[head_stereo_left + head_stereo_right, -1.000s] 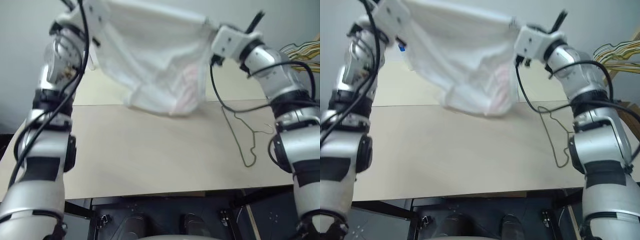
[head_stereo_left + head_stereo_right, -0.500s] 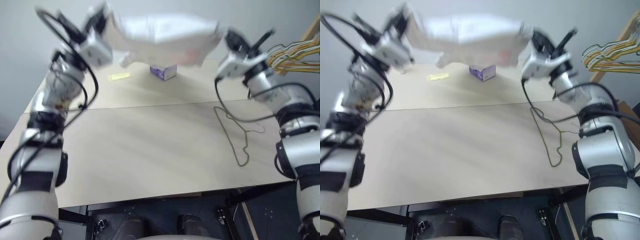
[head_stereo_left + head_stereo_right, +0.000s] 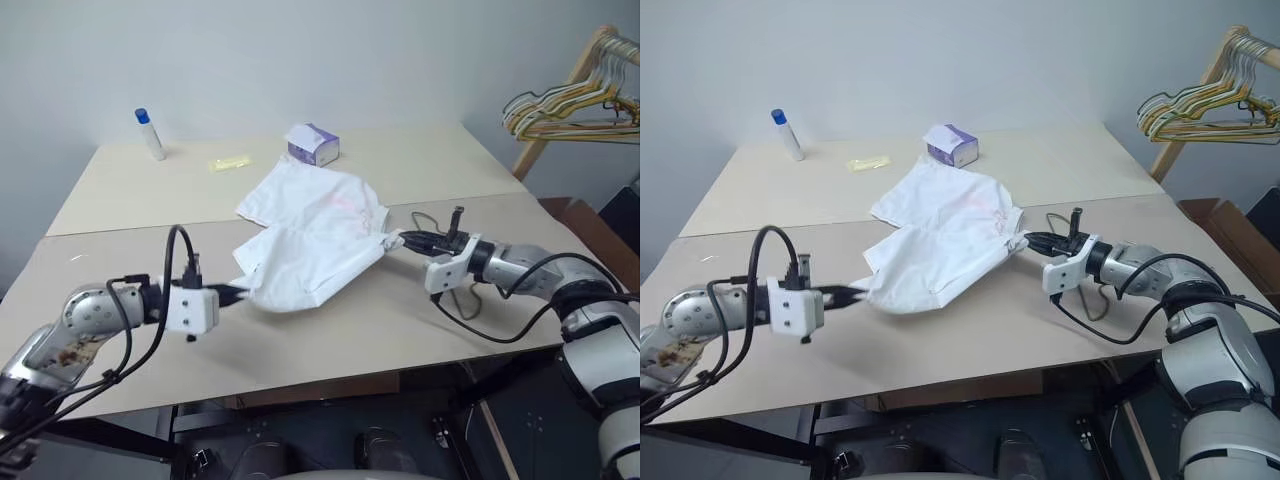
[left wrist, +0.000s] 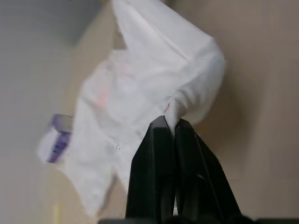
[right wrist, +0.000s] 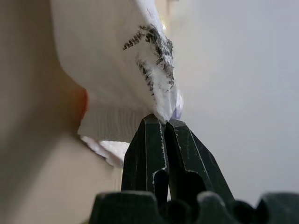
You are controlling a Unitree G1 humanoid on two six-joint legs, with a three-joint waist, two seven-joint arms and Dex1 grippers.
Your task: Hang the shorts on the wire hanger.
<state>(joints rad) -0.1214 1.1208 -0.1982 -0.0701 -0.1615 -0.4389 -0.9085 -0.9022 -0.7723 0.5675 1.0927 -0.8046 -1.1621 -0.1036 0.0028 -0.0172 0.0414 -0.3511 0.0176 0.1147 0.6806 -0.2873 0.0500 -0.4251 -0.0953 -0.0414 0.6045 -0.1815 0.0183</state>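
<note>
1. The shorts (image 3: 312,243) lie spread on the pale wooden table (image 3: 330,330), roughly at its middle, with one part reaching back toward the far half of the tabletop.
2. The left gripper (image 3: 852,294) sits low over the table at the near left corner of the cloth. Its two black fingers (image 4: 159,154) are pressed together with a bunched bit of white fabric pinched between the tips.
3. The right gripper (image 3: 405,238) is at the opposite, right-hand corner of the shorts, also close to the tabletop. Its fingers (image 5: 156,140) are closed on the edge of the cloth, as the right wrist view shows.
4. Dark dashes are visible on the fabric just above the right fingertips in the right wrist view.
5. The wire hanger (image 3: 462,296) lies flat on the table under and beside the right forearm, to the right of the shorts; much of it is hidden by the arm and its cable.
6. At the far side of the table stand a small purple and white box (image 3: 313,144), a small yellow item (image 3: 229,163) and a white bottle with a blue cap (image 3: 149,133).
7. A bunch of hangers (image 3: 565,100) hangs from a wooden rack (image 3: 575,80) to the right, off the table.
</note>
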